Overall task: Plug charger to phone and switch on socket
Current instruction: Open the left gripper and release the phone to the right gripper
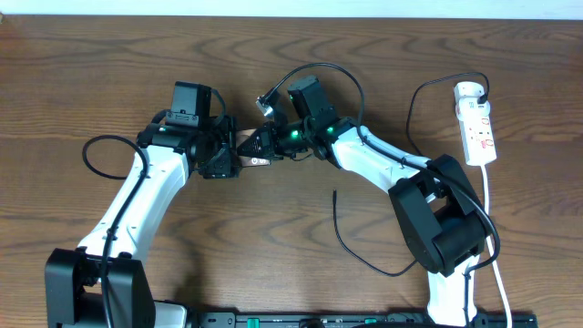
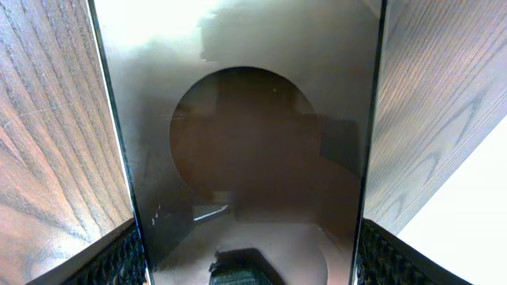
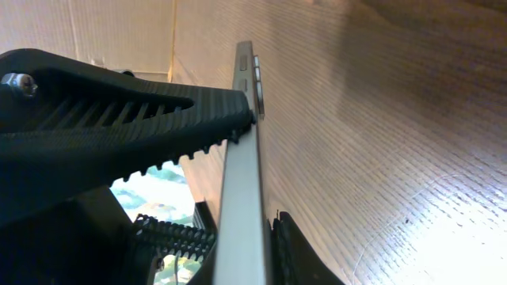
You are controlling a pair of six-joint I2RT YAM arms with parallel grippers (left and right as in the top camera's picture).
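Observation:
The phone (image 1: 254,149) is held off the table at the centre, between both grippers. In the left wrist view its glossy brownish face (image 2: 253,142) fills the frame, and my left gripper (image 2: 253,265) is shut on its two long edges. In the right wrist view I see the phone edge-on, with silver side buttons (image 3: 242,190). My right gripper (image 3: 249,249) is shut across its thickness. The charger cable (image 1: 351,248) lies loose on the table, its plug tip (image 1: 334,193) free. The socket (image 1: 477,128) lies at the far right.
The charger's other end runs up to the socket's top end (image 1: 474,88). The socket's white cord (image 1: 493,228) trails toward the front edge. The left arm's thick black cable (image 1: 96,150) loops at the left. The right arm reaches over part of the charger cable.

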